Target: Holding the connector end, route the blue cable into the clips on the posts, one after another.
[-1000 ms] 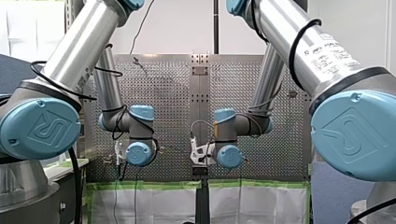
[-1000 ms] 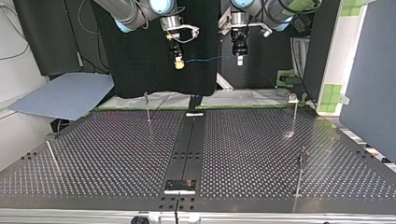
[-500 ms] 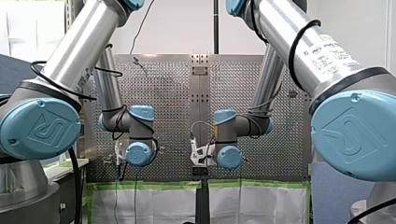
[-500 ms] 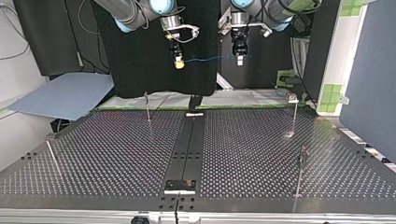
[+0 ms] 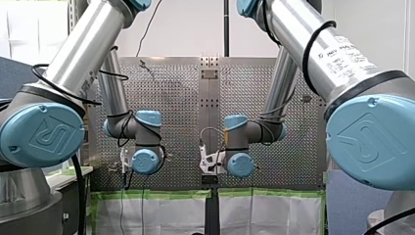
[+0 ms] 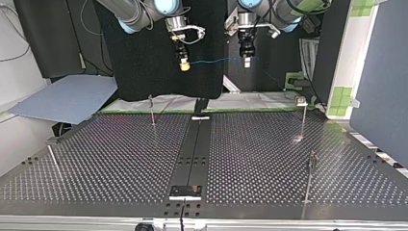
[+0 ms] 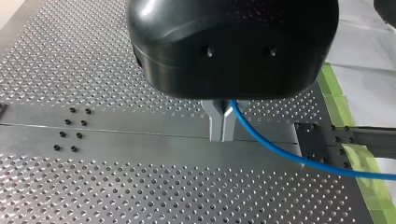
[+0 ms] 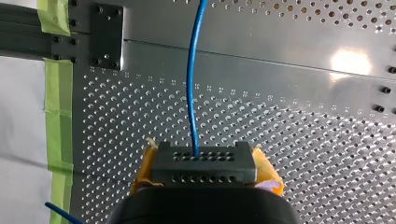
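Note:
In the top view both grippers hang high over the table's far edge with the thin blue cable (image 6: 216, 60) stretched between them. At that view's left, my right gripper (image 6: 184, 65), with yellow pads, is shut on the black connector (image 8: 204, 163). The cable (image 8: 190, 84) leaves the connector and runs straight ahead. My left gripper (image 6: 247, 60), at the top view's right, has its metal fingers (image 7: 217, 123) shut on the cable (image 7: 280, 151), which trails off to one side. Thin clip posts stand on the table: one (image 6: 152, 109) far left, one (image 6: 304, 115) far right, one (image 6: 310, 178) near right.
A further post (image 6: 53, 159) leans at the top view's near left. A dark rail (image 6: 192, 154) runs down the middle of the perforated table (image 6: 120, 159). A grey-blue board (image 6: 67, 98) lies off the far left corner. Green tape (image 8: 58, 102) lines the table's far edge.

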Controlling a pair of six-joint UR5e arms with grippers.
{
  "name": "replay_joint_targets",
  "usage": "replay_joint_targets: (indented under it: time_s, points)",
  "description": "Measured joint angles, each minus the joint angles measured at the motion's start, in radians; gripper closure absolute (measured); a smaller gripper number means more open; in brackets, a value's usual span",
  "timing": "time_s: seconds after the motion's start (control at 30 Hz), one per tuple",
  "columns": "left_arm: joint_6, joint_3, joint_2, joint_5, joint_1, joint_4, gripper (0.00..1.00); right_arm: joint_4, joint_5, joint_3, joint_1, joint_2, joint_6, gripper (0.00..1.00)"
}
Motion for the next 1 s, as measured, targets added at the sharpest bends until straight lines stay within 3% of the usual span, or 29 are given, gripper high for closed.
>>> replay_joint_targets:
  time_s: [0.2, 0.37, 0.63, 0.77, 1.0]
  points:
    - [0.01, 0.001, -0.011, -0.01, -0.001, 0.009, 1.0, 0.001, -0.001, -0.001, -0.001, -0.001, -0.001, 1.0]
    - [0.016, 0.004, 0.005, -0.021, -0.002, -0.002, 1.0, 0.036, -0.021, -0.036, -0.007, -0.036, -0.015, 1.0]
    - [-0.024, 0.005, 0.08, -0.012, 0.017, -0.076, 1.0, 0.122, -0.082, -0.06, -0.003, -0.122, 0.043, 1.0]
    - [-0.04, 0.005, 0.122, -0.016, 0.033, -0.119, 1.0, 0.164, -0.117, -0.072, -0.003, -0.164, 0.051, 1.0]
    - [-0.054, 0.018, 0.19, -0.032, 0.063, -0.187, 1.0, 0.224, -0.13, -0.1, -0.003, -0.224, 0.053, 1.0]
